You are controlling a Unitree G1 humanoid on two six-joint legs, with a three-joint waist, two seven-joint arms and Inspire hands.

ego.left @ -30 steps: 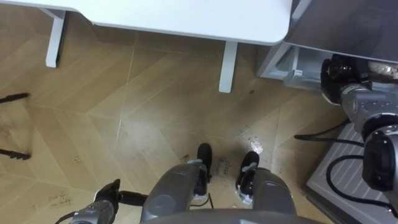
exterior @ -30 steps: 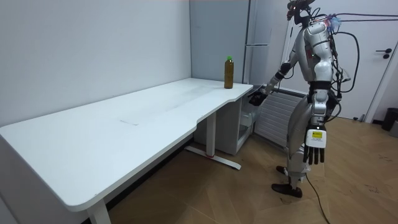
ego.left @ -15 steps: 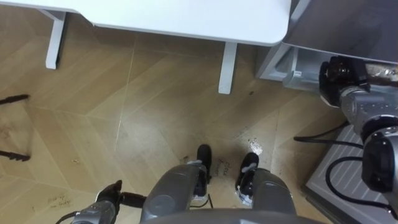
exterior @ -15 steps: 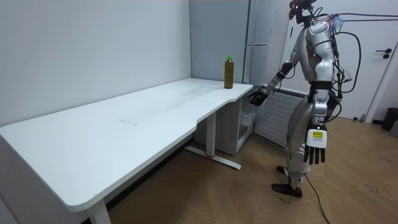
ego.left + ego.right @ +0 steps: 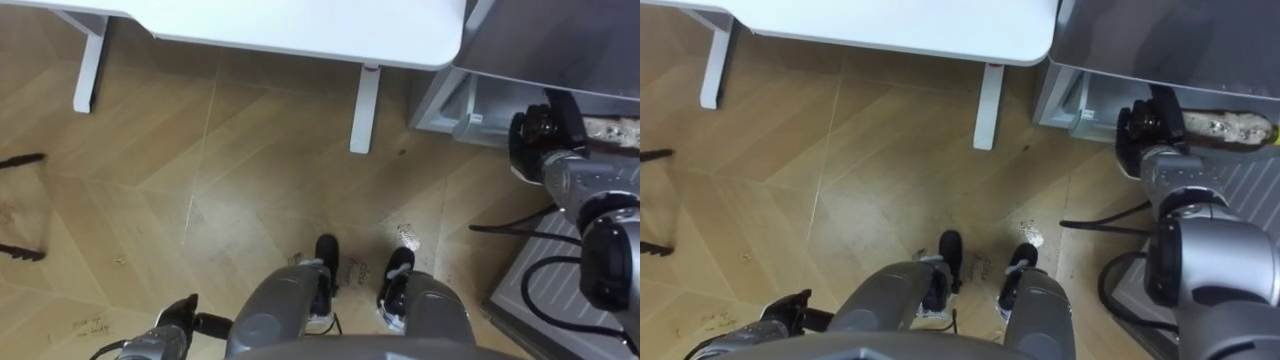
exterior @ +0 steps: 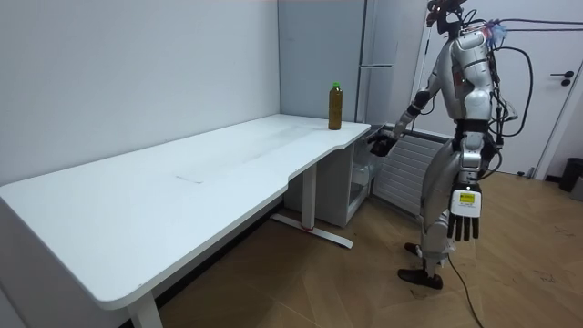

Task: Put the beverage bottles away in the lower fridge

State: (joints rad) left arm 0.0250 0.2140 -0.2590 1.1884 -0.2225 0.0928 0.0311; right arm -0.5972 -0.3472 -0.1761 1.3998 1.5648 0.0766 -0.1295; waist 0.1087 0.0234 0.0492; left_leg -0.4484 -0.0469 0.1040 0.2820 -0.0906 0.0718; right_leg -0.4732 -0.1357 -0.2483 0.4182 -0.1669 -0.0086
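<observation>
Bottle point(image 6: 335, 106) not picked up yet, robot is at the lower fridge point(image 5: 442, 100)
Tabletop point(image 6: 182, 182) carries the bottle upright at its far end, just beside the fridge point(image 6: 364, 55), so the carry should be short; right robot hand point(image 6: 378, 143) reaches to the lower fridge front, probably to put another drink in, can't tell its grip; left robot hand point(image 6: 465, 217) hangs at the side, fingers straight, free for the bottle

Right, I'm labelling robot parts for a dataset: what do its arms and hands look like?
Both arms are silver-grey with rounded joint housings. The right hand is black, on a silver forearm. The left hand has dark fingers and a yellow-and-white label on its back.
</observation>
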